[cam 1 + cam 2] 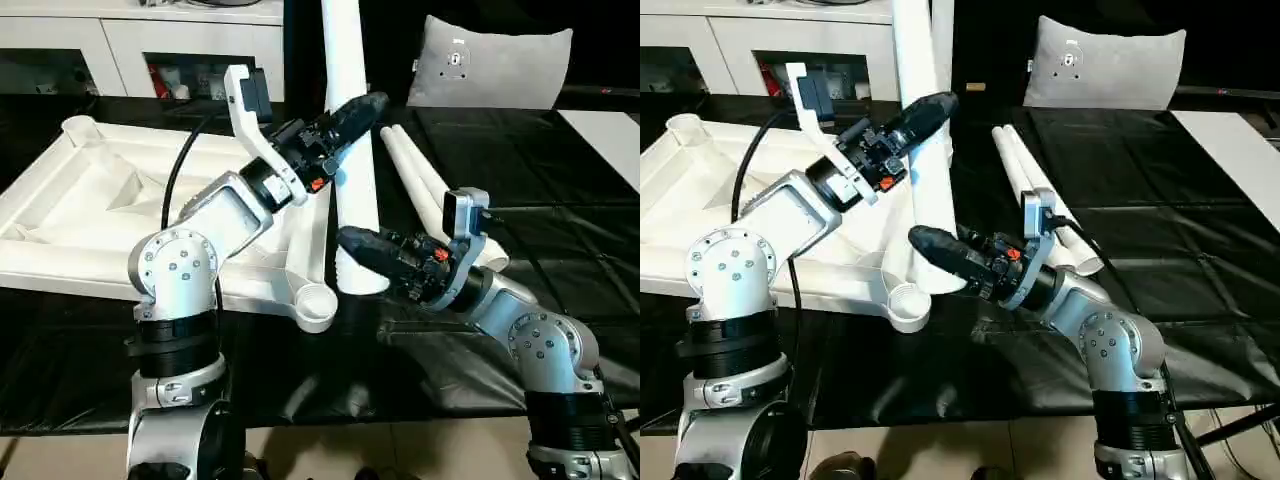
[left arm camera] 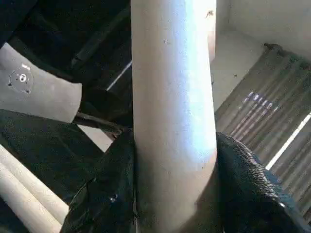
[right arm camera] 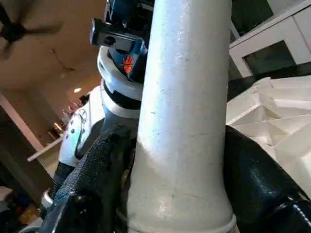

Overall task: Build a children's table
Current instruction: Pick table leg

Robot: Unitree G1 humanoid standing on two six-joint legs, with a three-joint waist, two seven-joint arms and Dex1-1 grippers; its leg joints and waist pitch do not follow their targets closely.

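Observation:
The white table top (image 1: 110, 200) lies upside down on the black cover, ribs up, with a round corner socket (image 1: 318, 300) at its near right corner. One white table leg (image 1: 352, 150) stands nearly upright just right of that socket. My left gripper (image 1: 365, 105) is shut on the leg high up; its fingers (image 2: 104, 194) press both sides of the tube (image 2: 172, 121). My right gripper (image 1: 355, 240) is shut on the same leg near its lower end, where its black fingers (image 3: 257, 179) flank the leg (image 3: 187, 121).
Two loose white legs (image 1: 430, 190) lie side by side on the black cover to the right of the upright one. A grey cushion (image 1: 495, 65) stands behind them. A white cabinet (image 1: 150, 50) runs along the back left, and a flat white board (image 1: 610, 140) lies at the far right.

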